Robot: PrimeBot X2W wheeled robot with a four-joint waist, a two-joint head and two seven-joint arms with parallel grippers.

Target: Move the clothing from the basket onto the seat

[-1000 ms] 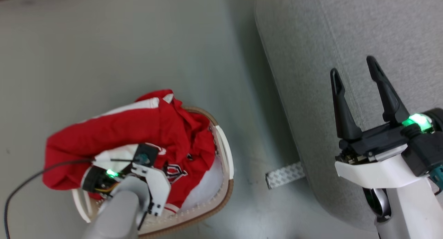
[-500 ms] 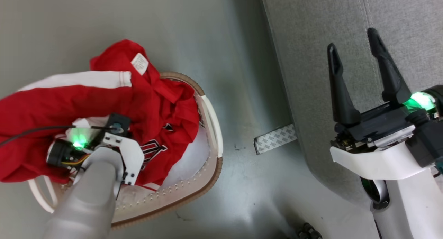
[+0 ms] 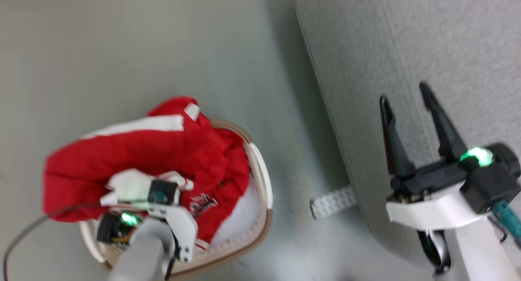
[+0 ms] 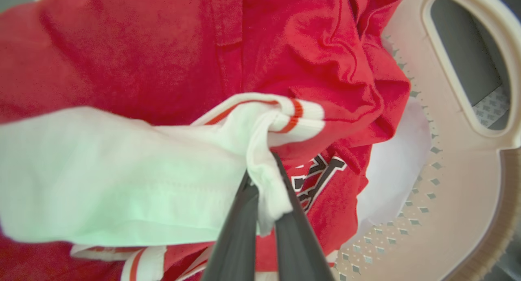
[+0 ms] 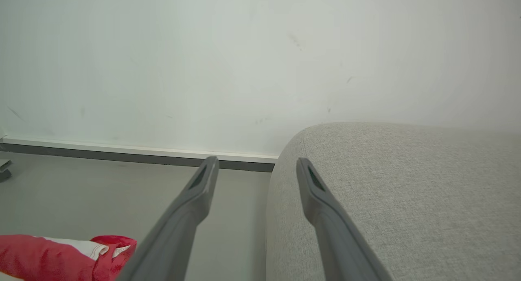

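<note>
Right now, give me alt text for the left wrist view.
The left gripper pinches a white fold of the red clothing, which is heaped in the basket. The basket's cream perforated wall and handle opening curve along the right side.

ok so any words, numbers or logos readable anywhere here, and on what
Nothing can be read in full.
Lettering on the clothing: dark letters edged in white, creased and partly hidden, unreadable.
Strip on the floor beside the seat: small repeated marks, too blurred to read.
</note>
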